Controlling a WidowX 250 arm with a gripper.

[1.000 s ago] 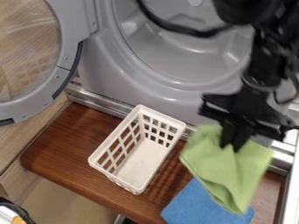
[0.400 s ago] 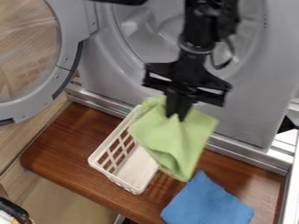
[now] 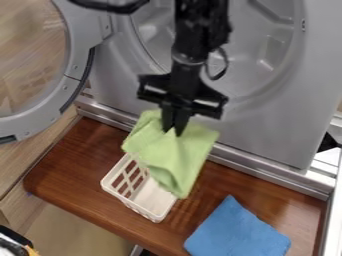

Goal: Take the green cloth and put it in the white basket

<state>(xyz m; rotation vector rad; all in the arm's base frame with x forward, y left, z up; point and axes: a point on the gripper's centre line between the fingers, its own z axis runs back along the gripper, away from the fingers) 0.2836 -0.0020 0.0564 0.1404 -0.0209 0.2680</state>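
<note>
The black gripper hangs over the far part of the basket, shut on the upper middle of the green cloth. Draping down from the fingers, the green cloth hides the far and right parts of the basket from view. The white basket stands on the brown wooden board, with its near end and part of its left wall showing. The cloth looks held above the basket; whether its lower edge touches the rim, I cannot tell.
A blue cloth lies on the wooden board at the lower right. Behind the board stands a grey machine with a round opening, and its open round door is at the upper left. A metal rail runs along the board's back edge.
The gripper has moved left with the green cloth, from above the blue cloth to over the basket. The blue cloth, partly covered before, now shows whole.
</note>
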